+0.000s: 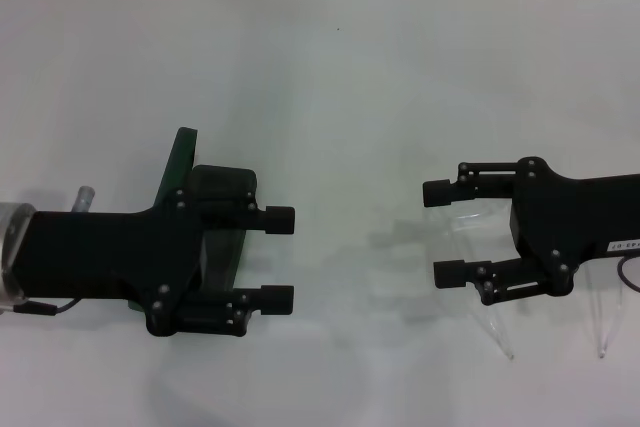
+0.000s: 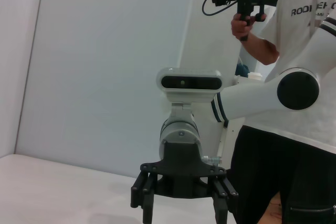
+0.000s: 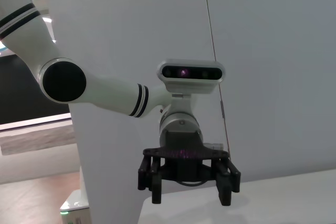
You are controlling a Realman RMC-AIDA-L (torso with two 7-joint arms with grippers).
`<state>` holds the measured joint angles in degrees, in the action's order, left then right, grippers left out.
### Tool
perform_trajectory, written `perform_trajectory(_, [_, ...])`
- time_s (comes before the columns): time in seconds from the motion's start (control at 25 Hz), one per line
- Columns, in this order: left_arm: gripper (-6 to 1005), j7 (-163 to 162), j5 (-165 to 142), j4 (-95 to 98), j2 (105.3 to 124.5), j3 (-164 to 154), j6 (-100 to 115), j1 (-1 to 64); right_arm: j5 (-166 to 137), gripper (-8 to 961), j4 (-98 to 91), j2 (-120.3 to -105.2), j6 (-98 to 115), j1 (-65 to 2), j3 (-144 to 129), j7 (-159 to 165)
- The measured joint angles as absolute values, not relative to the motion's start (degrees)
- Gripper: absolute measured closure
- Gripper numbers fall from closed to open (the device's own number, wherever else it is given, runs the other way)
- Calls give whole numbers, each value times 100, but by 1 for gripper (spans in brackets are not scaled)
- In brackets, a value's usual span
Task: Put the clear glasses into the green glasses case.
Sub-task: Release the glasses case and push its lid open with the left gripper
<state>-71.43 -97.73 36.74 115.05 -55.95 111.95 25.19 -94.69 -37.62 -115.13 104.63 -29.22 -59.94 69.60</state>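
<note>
The green glasses case (image 1: 184, 159) lies on the white table at the left, mostly hidden under my left arm; only its far edge and a dark green patch show. My left gripper (image 1: 282, 258) hovers just beyond the case, open and empty. It also shows in the right wrist view as the left gripper (image 3: 189, 188). The clear glasses (image 1: 497, 331) lie on the table at the right, under my right gripper (image 1: 441, 233), with their thin temple arms pointing toward the near edge. That gripper is open and holds nothing. The left wrist view shows the same right gripper (image 2: 181, 203) head-on.
The white table (image 1: 340, 97) stretches back to a pale wall. A person (image 2: 294, 77) with a camera rig stands behind the right arm in the left wrist view.
</note>
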Motion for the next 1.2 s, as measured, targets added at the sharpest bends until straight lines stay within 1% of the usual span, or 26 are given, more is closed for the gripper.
perform_trajectory(0.72, [285, -7215, -9690, 3729, 11520, -5456, 11196, 2503, -9447, 187, -3761, -11514, 10419, -2876, -5951, 6961])
perform_trajectory(0.88, [286, -7969, -9652, 4251, 11704, -4808, 11081, 2498, -9447, 187, -3762, -11428, 10295, -2854, -5916, 6961])
perform_trajectory(1.04, [287, -9308, -9891, 5345, 11899, -4659, 10441, 2496, -9471, 187, -3761, -11324, 10187, -2820, -5640, 6961])
perform_trajectory(1.08, [288, -9728, -10067, 5688, 11933, -4672, 10229, 2515, -9471, 187, -3761, -11324, 10187, -2820, -5640, 6961])
perform_trajectory(1.12, [288, -9988, -10196, 5897, 11948, -4686, 10107, 2537, -9473, 187, -3762, -11289, 10171, -2806, -5580, 6961])
perform_trajectory(1.16, [288, -10354, -10352, 6145, 11952, -4702, 9959, 2576, -9479, 187, -3761, -11199, 10092, -2778, -5448, 6961])
perform_trajectory(1.2, [288, -10691, -10499, 6336, 11952, -4719, 9857, 2622, -9479, 187, -3761, -11176, 10059, -2773, -5412, 6961])
